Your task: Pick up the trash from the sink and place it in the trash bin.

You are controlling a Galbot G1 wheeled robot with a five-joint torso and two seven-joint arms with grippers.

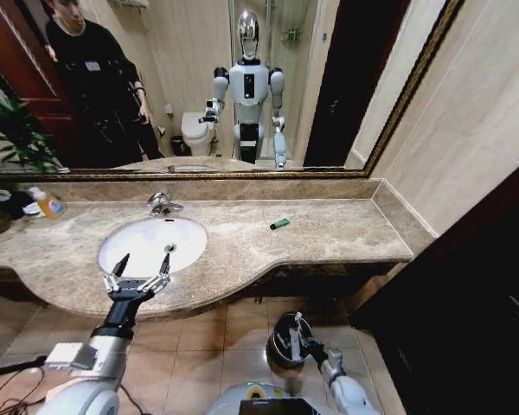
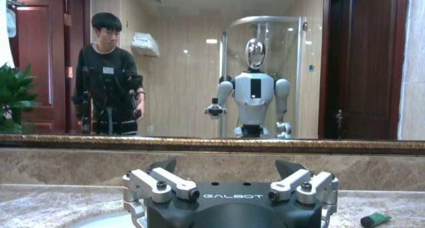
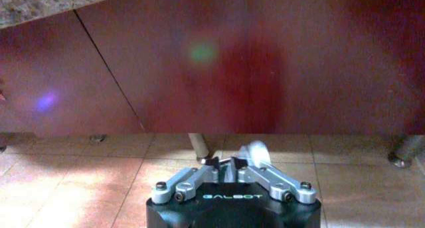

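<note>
Trash: one small green piece point(image 1: 279, 224) lies on the marble counter point(image 1: 329, 229), to the right of the sink and well apart from it. The left wrist view shows the same piece point(image 2: 375, 219) on the counter, beyond the gripper's right-hand fingers. A small whitish item, blurred, sits pinched at the tips of the right gripper in the right wrist view; its kind cannot be told.
Sink: white oval basin point(image 1: 151, 244) set in the counter, chrome faucet point(image 1: 161, 204) at its back edge. No trash is discernible inside the basin.
Trash bin: small round dark bin point(image 1: 287, 340) with shiny rim, on the tiled floor point(image 1: 216, 346) below the counter front.
Right gripper: point(image 1: 304, 343) low, at the bin's rim; the right wrist view shows its gripper point(image 3: 226, 164) with jaws closed on the whitish item, above floor tiles and facing the dark red cabinet front point(image 3: 265, 63).
Left gripper: point(image 1: 142, 263) over the near rim of the sink, jaws spread wide, holding nothing. Left wrist view confirms the fingers point(image 2: 162, 180) apart.
Surroundings: orange bottle point(image 1: 48, 204) at the counter's far left, beside a plant point(image 1: 9, 138). Mirror point(image 1: 199, 86) above the backsplash.
</note>
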